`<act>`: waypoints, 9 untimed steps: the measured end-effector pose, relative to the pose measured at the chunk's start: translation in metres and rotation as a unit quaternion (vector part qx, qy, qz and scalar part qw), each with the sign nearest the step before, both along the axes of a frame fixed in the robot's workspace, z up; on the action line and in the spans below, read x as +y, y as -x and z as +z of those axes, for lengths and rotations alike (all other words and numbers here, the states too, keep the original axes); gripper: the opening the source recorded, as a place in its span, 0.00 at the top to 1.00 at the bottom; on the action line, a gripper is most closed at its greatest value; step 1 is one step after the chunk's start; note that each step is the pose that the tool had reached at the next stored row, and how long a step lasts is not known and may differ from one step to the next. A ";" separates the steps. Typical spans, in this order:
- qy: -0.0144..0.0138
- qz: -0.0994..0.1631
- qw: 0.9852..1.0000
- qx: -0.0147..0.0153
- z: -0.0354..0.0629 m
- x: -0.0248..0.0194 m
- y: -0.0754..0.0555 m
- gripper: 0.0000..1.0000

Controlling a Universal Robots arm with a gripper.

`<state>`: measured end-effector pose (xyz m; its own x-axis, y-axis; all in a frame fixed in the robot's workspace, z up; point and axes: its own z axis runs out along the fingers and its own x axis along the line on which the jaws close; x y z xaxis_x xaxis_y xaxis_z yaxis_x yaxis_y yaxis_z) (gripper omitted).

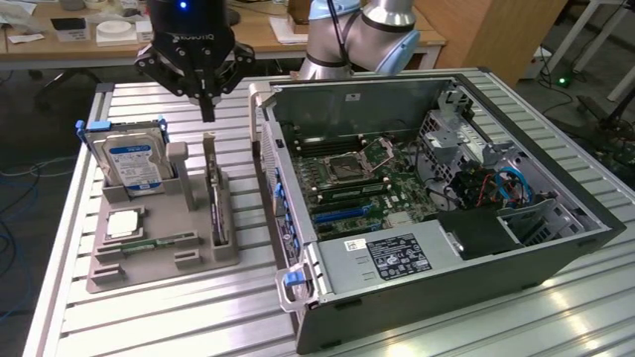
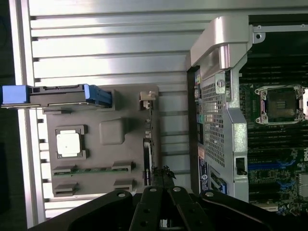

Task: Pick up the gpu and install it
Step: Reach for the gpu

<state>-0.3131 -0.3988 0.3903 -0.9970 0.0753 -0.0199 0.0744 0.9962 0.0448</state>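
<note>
Slatted aluminium table [image 1: 198, 312], with cluttered desks behind it. On the exterior view's right is an open PC case [image 1: 417, 297] lying on its side with the motherboard showing. On the exterior view's left is a grey holder [image 1: 149, 260] with the spare parts parked in it.

The gpu [image 1: 217, 212] is in that holder, standing on edge in the slot nearest the case, pale bracket end up toward the back. The hard drive [image 1: 134, 160] stands in the far corner. A CPU [image 1: 124, 223] lies flat and a memory stick [image 1: 159, 242] stands on edge in front of it.

The gripper [image 1: 207, 113] hangs right above the gpu's middle, pointing straight down. Its fingers are pinched fully together with nothing between them, and there's a clear gap to the card, so no contact. From the wrist view the closed tips [image 2: 161, 172] sit just beside the card's [image 2: 148, 151] edge, on the case side.
</note>
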 end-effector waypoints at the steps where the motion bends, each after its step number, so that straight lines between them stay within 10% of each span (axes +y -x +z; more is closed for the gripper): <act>1: 0.000 0.000 1.000 0.000 0.0000 0.0000 0.001 0.90; 9: 0.000 0.000 1.000 0.000 -0.0002 0.0000 0.009 0.90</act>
<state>-0.3222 -0.3989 0.3901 -0.9970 0.0753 -0.0194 0.0744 0.9962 0.0448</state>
